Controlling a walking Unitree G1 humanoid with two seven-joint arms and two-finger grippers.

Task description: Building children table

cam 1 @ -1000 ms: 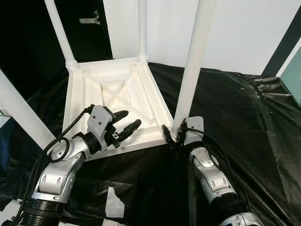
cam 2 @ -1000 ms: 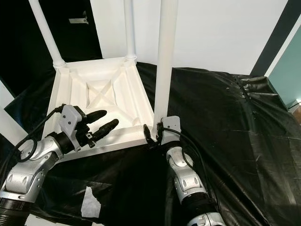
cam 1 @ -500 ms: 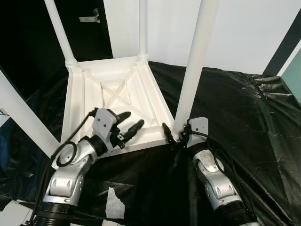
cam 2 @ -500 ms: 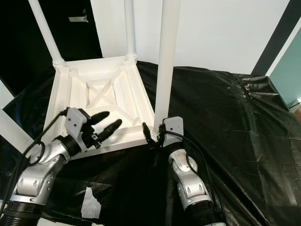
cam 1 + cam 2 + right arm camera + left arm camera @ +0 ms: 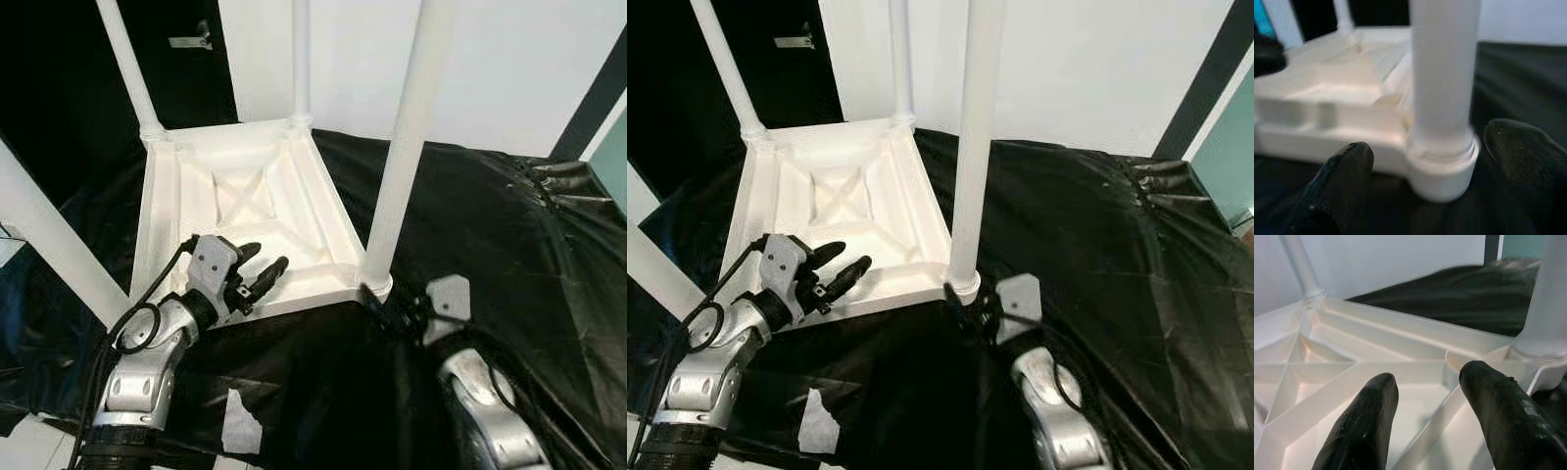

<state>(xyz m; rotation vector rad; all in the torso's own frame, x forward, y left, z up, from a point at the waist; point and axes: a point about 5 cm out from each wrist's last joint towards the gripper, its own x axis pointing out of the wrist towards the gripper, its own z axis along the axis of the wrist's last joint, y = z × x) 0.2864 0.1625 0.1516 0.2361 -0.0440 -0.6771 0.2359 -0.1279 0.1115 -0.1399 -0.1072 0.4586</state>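
Observation:
A white children's table top (image 5: 245, 196) lies upside down on black cloth, its ribbed underside facing up. Several white legs stand in its corner sockets; the near right leg (image 5: 407, 147) rises from a round collar (image 5: 1442, 164). My left gripper (image 5: 266, 257) hovers open over the near rim of the underside, its fingers (image 5: 1364, 421) empty above the ribs. My right gripper (image 5: 970, 305) sits low on the cloth just in front of the near right leg, open, with a finger (image 5: 1347, 181) on either side of the collar and apart from it.
Black cloth (image 5: 490, 215) covers the surface and wrinkles to the right. A white scrap of tape (image 5: 238, 423) lies on it near me. The near left leg (image 5: 49, 245) slants up beside my left arm. A white wall stands behind.
My right gripper has drawn back from the base of the near right leg, towards me and to the right. My left gripper has sunk slightly towards the rim.

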